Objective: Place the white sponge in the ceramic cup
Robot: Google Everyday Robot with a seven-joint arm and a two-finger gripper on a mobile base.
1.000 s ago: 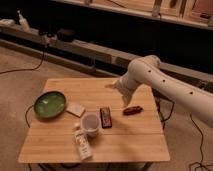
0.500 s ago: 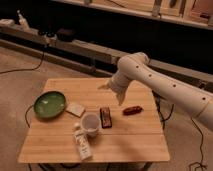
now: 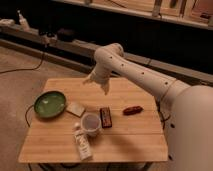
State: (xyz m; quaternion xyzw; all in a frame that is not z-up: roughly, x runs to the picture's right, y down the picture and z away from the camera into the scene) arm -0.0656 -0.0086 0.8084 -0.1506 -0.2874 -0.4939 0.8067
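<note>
The white sponge (image 3: 76,109) lies flat on the wooden table (image 3: 140,135), just right of the green plate. The ceramic cup (image 3: 90,123) stands upright in front and to the right of the sponge, close to it. My gripper (image 3: 98,84) hangs over the far middle of the table, behind and above the sponge and cup and apart from both. It holds nothing that I can see.
A green plate (image 3: 50,104) sits at the table's left. A white printed carton (image 3: 82,142) lies in front of the cup. A dark bar (image 3: 105,117) lies right of the cup, with a reddish-brown item (image 3: 133,110) further right. Shelving runs behind the table.
My arm has swung left and toward the back of the table, from above the reddish-brown item to the far middle. The objects on the table have not moved.
</note>
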